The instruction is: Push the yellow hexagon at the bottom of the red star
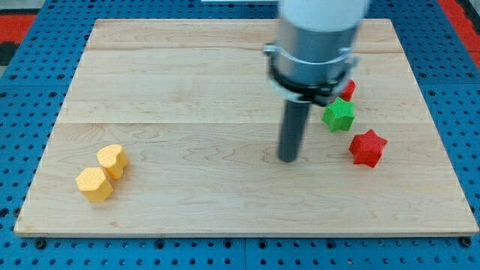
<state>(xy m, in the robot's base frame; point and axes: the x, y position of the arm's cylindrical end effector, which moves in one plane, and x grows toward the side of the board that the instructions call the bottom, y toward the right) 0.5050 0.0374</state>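
my tip (289, 159) sits mid-frame w/ nothing held, no claw, left of red star (367, 147), yellow hexagon (94, 184) far lower left.

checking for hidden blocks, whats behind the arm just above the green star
A red block peeks out beside the arm's housing, just above the green star. Most of it is covered, so its shape cannot be made out. My tip touches no block.

We find no readable text, label, brand, number or sign anywhere: none on the desk (187, 90), none on the coloured blocks, none on our arm, and none on the blue perforated surface around the desk's edges and corners.
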